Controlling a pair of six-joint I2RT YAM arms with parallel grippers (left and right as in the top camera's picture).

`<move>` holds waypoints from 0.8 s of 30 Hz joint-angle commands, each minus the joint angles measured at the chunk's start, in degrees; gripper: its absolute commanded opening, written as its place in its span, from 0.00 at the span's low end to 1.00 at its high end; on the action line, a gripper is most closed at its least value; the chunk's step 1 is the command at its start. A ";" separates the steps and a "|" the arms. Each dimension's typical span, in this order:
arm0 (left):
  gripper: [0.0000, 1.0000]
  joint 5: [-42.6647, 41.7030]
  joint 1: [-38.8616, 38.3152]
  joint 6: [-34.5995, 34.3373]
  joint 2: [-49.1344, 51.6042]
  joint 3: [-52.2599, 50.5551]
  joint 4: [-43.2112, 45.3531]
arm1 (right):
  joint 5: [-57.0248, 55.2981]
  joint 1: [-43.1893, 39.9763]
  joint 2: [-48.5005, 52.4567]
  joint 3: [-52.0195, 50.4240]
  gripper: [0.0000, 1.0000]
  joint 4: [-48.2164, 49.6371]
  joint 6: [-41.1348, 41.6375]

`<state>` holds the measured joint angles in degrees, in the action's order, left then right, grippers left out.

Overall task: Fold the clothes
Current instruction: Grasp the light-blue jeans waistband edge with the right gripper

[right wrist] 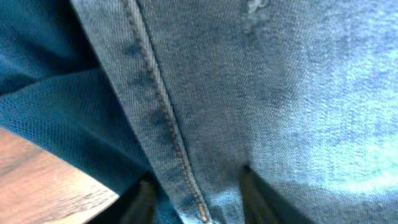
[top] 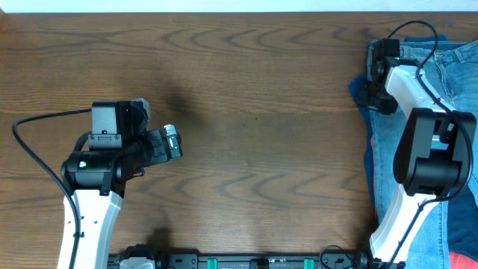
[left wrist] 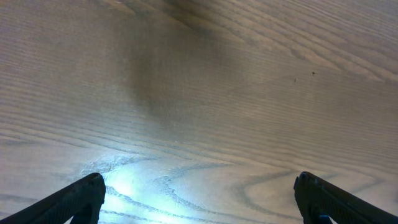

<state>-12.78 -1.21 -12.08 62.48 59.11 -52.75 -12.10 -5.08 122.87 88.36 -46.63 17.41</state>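
The light-blue denim jeans point(top: 390, 146) lie in a heap at the table's right edge, largely under my right arm. In the right wrist view the jeans point(right wrist: 280, 93) fill the middle and right of the frame, with a stitched seam running down the middle. My right gripper point(right wrist: 196, 193) presses into the cloth with a ridge of denim and the seam caught between its fingers. From overhead the right gripper point(top: 367, 91) sits at the heap's upper left corner. My left gripper point(top: 173, 142) hovers open over bare wood at the left, far from the jeans. In its own view the left gripper point(left wrist: 199, 186) holds nothing.
A dark blue garment point(right wrist: 56, 93) lies under the jeans' edge, with brown table point(right wrist: 37, 180) beyond it. A strip of red-orange cloth point(top: 368, 161) peeks out along the heap's left side. The wooden table point(top: 254, 112) stretches between the arms.
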 commanded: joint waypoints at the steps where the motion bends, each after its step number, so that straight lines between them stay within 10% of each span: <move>1: 0.98 -0.31 0.28 -0.48 0.00 1.66 -0.33 | -1.03 -0.20 -0.24 1.14 0.30 -0.72 0.61; 5: 0.98 -0.28 0.28 -0.48 0.00 1.66 -0.33 | -0.96 -0.83 -3.04 2.47 0.04 -2.19 1.03; 10: 0.97 -0.28 0.28 -0.48 -0.11 1.75 -0.20 | -0.96 -1.29 -9.90 5.38 0.01 -3.43 1.01; 22: 0.98 -0.26 0.28 -0.48 -1.75 4.48 0.35 | -0.20 -1.27 -23.10 6.23 0.05 -2.71 0.96; 24: 0.98 -0.26 0.28 -0.46 -1.79 4.48 0.33 | 1.36 -1.22 -22.67 5.70 0.29 -3.15 0.96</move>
<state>-12.78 -1.21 -12.23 61.32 62.26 -52.40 -14.24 -7.64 101.27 91.96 -50.35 18.46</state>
